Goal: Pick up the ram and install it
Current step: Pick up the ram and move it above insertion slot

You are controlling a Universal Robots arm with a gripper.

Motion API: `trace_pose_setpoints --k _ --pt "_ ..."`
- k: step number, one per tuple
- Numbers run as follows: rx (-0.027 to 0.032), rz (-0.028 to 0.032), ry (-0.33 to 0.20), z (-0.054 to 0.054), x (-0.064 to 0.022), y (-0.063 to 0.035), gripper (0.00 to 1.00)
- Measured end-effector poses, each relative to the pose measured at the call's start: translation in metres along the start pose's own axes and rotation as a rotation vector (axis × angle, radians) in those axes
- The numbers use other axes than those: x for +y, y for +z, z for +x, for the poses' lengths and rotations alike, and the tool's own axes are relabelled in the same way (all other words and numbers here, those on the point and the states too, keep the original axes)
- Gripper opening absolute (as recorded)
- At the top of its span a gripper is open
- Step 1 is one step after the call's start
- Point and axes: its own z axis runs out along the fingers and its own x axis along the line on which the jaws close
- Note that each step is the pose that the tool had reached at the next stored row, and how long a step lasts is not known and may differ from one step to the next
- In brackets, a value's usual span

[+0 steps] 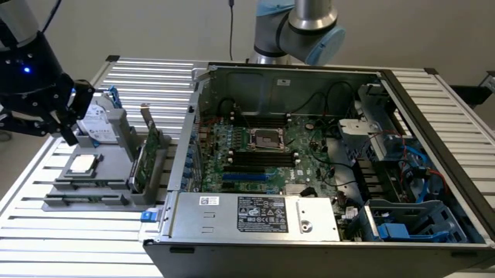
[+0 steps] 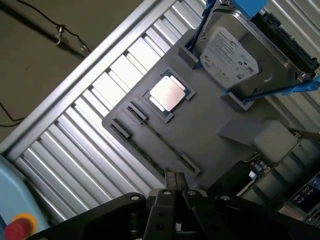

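The ram [image 2: 161, 139] stands on edge as a thin dark strip in a long slot of the grey holder [image 2: 210, 125], between two end clips. My gripper [image 2: 176, 184] is shut with nothing in it, its fingertips close together well above the holder. In the exterior view the gripper [image 1: 68, 134] hangs over the holder's [image 1: 116, 194] back corner at the exterior view's left, above the table. The open computer case [image 1: 433, 150] lies to the exterior view's right, with the motherboard's black memory slots [image 1: 263, 156] on either side of the processor socket.
The holder also carries a square silver processor chip [image 1: 83, 164], a hard drive [image 1: 97, 119] with blue rails, and a taller green expansion card [image 1: 147, 156] standing upright beside the case wall. A ribbed metal table [image 1: 69, 243] lies under everything.
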Motion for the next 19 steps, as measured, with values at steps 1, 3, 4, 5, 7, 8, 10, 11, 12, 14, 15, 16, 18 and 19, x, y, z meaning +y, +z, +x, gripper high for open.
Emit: trace_pose_setpoints --k 1,3,4,5,7,8,10,11,12,14,15,16,18,19 --pt "0.0004 0.0007 -0.018 0.0000 0.0000 0.0004 0.11" --pt "0.0014 0.0019 -0.054 0.0000 -0.0001 0.0012 0.11" --pt "0.0019 0.0025 -0.072 0.0000 -0.0001 0.0015 0.11" --pt "0.0024 0.0031 -0.090 0.0000 -0.0001 0.0019 0.11" --pt "0.0034 0.0044 -0.127 0.0000 -0.0001 0.0027 0.11" --pt "0.0040 0.0049 -0.145 -0.0001 -0.0001 0.0031 0.11" --pt "0.0049 0.0061 -0.181 -0.0001 -0.0002 0.0039 0.11" --pt "0.0054 0.0068 -0.200 -0.0001 -0.0002 0.0043 0.11" --pt "0.0060 0.0073 -0.218 -0.0001 -0.0002 0.0047 0.11" --pt "0.0070 0.0084 -0.254 -0.0001 -0.0002 0.0056 0.11" --pt "0.0075 0.0089 -0.272 -0.0001 -0.0003 0.0061 0.11" --pt "0.0082 0.0092 -0.290 -0.0001 -0.0003 0.0066 0.11" --pt "0.0094 0.0100 -0.326 -0.0001 -0.0003 0.0077 0.11" --pt "0.0101 0.0104 -0.346 -0.0001 -0.0004 0.0083 0.11"
